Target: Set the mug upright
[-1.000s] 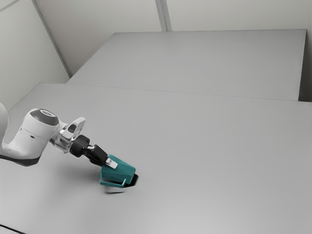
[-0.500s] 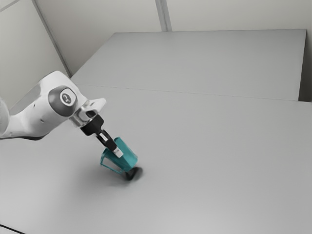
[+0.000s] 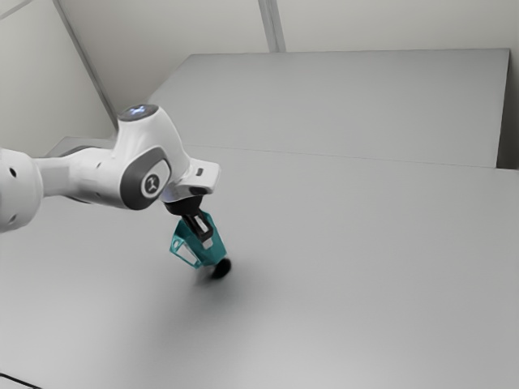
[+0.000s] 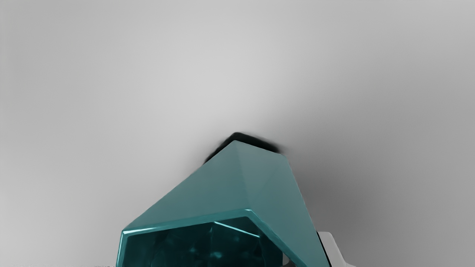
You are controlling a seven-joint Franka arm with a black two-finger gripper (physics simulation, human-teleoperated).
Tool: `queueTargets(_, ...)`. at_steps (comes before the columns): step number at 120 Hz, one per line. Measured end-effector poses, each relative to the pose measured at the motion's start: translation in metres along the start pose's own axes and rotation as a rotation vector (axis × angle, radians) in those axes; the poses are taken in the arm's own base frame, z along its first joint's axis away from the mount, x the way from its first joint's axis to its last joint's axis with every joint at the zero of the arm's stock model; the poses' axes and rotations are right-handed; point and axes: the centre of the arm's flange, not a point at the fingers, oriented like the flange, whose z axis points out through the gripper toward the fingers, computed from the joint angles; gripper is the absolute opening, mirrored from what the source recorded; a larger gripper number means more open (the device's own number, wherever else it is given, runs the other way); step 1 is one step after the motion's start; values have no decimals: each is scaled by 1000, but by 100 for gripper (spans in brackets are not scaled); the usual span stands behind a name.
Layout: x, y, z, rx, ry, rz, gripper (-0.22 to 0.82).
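- Exterior view: gripper clamped on mug, which lies toward 7–8 o'clock from view centre.
- Mug orientation: tilted, base toward 5 o'clock, mouth toward 11 o'clock, handle toward 8 o'clock.
- Wrist view: mug mouth faces the camera; one fingertip lies against the outer wall.
- Markings: emblem on the arm, toward 10 o'clock from the mug; characters unreadable.

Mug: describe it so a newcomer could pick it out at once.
Follow the white arm from the exterior view's left, over the grey table, to the black gripper. In its grip, tilted, is the mug, faceted, with an angular handle; its teal stands apart from the white, black and grey.
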Motion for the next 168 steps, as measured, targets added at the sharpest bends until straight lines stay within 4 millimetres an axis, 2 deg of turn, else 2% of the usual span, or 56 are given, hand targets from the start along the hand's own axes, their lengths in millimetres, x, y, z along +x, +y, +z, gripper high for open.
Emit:
queueTargets(51,9,-3,32,0,-17,-177,-16)
queueTargets(76,10,1,29,0,-9,-229,26)
queueTargets(96,11,7,20,15,4,-251,45)
queueTargets(104,13,12,3,37,20,-250,49)
queueTargets(114,20,17,-31,67,50,-250,53)
queueTargets(127,34,12,-68,69,75,-269,56)
queueTargets(143,67,0,-147,62,130,-278,58)
queueTargets(153,75,-10,-195,55,150,-293,59)
queueTargets(162,76,-17,-224,42,144,-305,59)
queueTargets(168,75,-20,-235,28,129,-311,60)
